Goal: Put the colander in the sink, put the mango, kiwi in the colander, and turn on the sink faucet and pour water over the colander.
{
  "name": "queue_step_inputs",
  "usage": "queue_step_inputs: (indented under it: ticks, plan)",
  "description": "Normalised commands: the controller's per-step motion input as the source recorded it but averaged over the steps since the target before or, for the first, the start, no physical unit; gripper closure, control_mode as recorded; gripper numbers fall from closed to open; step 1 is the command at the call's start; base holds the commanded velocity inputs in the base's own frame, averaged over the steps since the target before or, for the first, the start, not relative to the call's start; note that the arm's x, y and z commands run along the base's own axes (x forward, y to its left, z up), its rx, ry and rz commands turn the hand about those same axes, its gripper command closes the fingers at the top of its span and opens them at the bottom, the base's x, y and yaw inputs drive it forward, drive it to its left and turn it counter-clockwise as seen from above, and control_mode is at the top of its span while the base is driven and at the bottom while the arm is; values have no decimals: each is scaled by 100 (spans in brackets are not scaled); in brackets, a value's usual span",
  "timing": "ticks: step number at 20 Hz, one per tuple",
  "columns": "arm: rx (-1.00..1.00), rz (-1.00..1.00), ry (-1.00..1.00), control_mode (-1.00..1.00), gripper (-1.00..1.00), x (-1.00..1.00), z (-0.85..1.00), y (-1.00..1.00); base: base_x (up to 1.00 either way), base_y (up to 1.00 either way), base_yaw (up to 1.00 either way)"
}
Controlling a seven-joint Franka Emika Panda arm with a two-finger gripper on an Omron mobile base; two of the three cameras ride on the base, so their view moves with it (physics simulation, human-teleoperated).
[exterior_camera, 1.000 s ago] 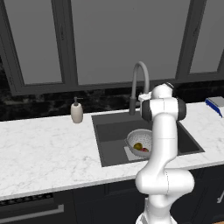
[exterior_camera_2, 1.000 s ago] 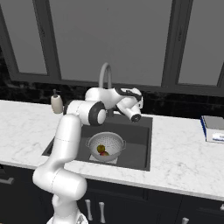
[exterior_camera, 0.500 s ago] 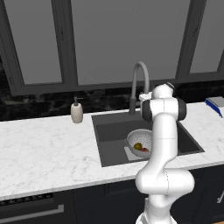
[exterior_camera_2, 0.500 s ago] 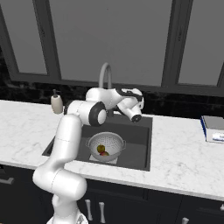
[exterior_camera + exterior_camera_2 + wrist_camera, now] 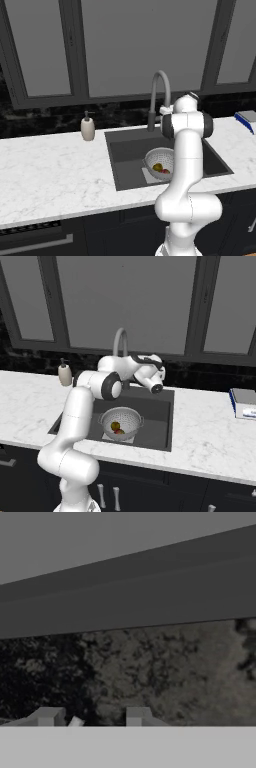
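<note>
The silver colander [image 5: 150, 159] [image 5: 131, 418] stands on the floor of the dark sink [image 5: 129, 150] [image 5: 159, 421]. Inside it lie the olive kiwi [image 5: 157, 167] [image 5: 115, 426] and the red mango [image 5: 165, 171] [image 5: 120, 431], side by side. The grey gooseneck sink faucet [image 5: 159, 82] [image 5: 119, 338] rises behind the basin, and no water runs from its spout. My arm reaches over the sink, with the hand close to the faucet's base, pointing at the black backsplash. My gripper [image 5: 92, 718] has its two fingertips apart, a small pale sliver showing between them.
A white soap dispenser [image 5: 88, 128] [image 5: 64, 373] stands on the marble counter left of the sink. A blue-and-white flat object [image 5: 246, 119] [image 5: 244, 402] lies on the counter at the far right. Dark window frames run along the back wall.
</note>
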Motion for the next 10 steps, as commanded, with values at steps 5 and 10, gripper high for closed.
queue_step_inputs:
  ticks: [5, 10]
  plan:
    - [1, 0, 7, -100, 100, -6, -55, -62, 0, 0, 0]
    - [0, 0, 1, -100, 100, -16, -70, -65, 0, 0, 0]
